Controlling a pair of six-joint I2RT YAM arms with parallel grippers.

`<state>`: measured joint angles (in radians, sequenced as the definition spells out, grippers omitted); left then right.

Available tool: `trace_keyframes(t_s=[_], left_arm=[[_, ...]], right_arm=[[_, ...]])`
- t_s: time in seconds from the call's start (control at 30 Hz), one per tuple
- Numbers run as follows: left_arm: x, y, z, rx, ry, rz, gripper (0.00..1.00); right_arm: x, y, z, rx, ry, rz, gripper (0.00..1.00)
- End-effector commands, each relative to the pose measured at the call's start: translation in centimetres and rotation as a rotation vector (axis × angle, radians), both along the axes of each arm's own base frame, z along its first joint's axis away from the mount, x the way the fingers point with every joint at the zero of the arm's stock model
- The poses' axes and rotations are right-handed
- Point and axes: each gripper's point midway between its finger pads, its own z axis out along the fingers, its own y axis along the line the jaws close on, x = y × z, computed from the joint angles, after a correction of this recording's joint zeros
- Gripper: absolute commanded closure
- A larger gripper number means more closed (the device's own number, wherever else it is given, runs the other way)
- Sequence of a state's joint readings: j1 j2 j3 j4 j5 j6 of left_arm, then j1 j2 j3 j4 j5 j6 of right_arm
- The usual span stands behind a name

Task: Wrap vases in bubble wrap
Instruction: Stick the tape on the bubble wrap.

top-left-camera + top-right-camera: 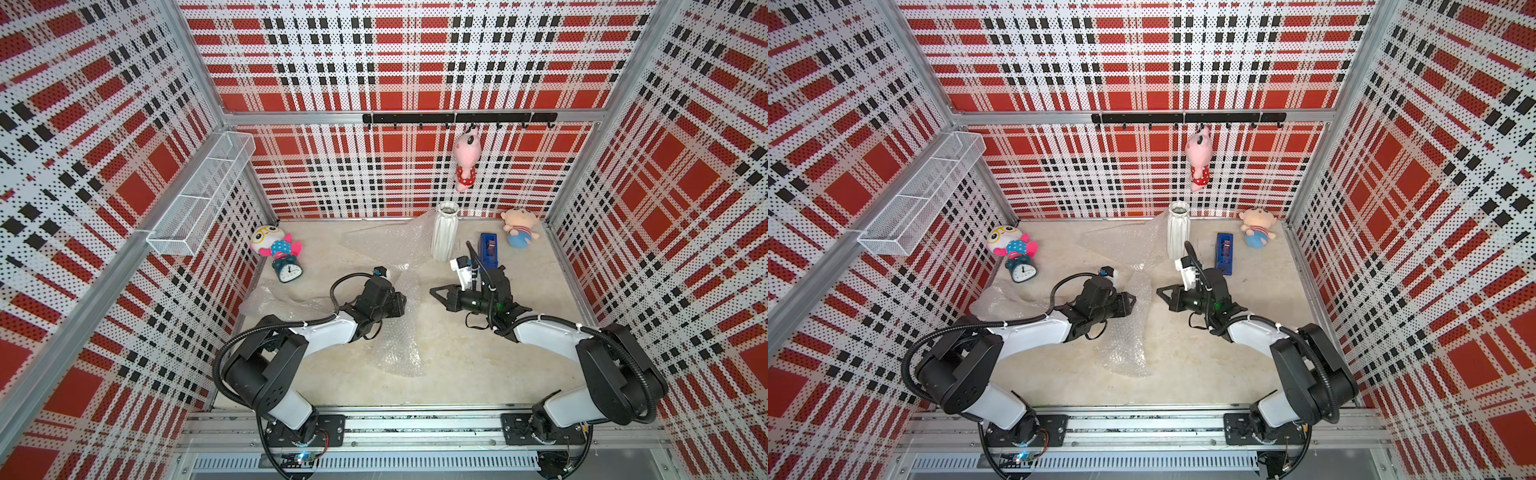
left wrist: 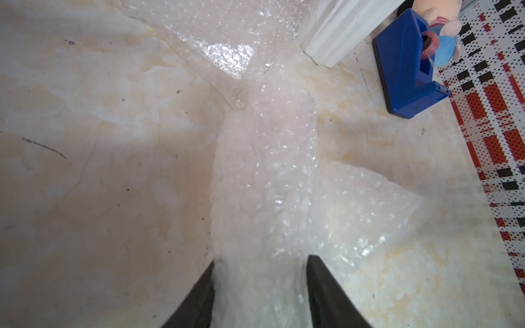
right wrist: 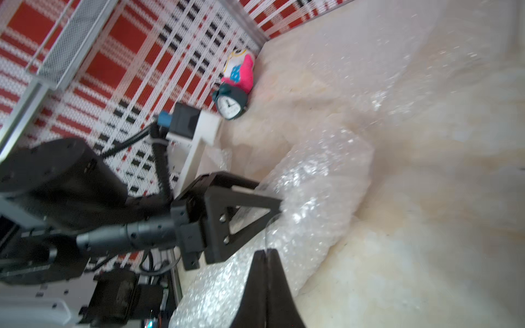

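1. Clamping a rolled length of bubble wrap (image 2: 264, 176), the left gripper (image 2: 261, 258) has its jaws at a middling width, one black jaw pressed against each side of the roll
2. The right wrist view shows the left gripper (image 3: 270, 196) from the side, its jaw tips sunk into the crinkled plastic (image 3: 321, 181)
3. In both top views the roll (image 1: 401, 336) lies mid-table (image 1: 478, 365), running from under the left gripper (image 1: 401, 301) toward the near edge; whether anything sits inside it cannot be told
4. The right gripper (image 1: 432, 289) is above the table just beside the roll, pointing at the left gripper but apart from it
5. Its jaws are pressed flat together (image 3: 267, 251) with nothing clearly held; a hair-thin line at the tip is too fine to identify
6. A tall white ribbed vase (image 1: 444, 232) stands upright and bare near the back wall
7. A flat sheet (image 1: 386, 241) of bubble wrap spreads beside the vase and reaches its base (image 2: 321, 54)
8. A crumpled sheet (image 1: 270, 301) lies by the side wall, near a green alarm clock (image 1: 289, 271) and a plush with glasses (image 1: 272, 243)
9. A blue tape dispenser (image 1: 489, 247) stands just beside the vase, between it and a plush doll (image 1: 519, 228)
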<state>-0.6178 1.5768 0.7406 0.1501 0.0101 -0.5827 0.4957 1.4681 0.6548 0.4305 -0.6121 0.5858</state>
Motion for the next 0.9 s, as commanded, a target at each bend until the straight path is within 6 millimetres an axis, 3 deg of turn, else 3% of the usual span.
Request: trace_keyframes(t_s=[0.0,0.13,0.87], left_arm=[[-1.5,0.1,-2.6,0.066,0.074,-0.037,0.51],[-1.5,0.1,-2.7,0.069,0.074,-0.040,0.52],[-2.3,-0.5,-2.9,0.073,0.076,-0.062,0.52]], right_arm=[[-2.9,1.1,-1.6,-0.082,-0.050,0.144,1.00],[-3.5,2.5,-1.9,-0.092,-0.070,0.203,1.00],[1.3,5.4,0.6,-0.085,-0.151,0.190,1.00]])
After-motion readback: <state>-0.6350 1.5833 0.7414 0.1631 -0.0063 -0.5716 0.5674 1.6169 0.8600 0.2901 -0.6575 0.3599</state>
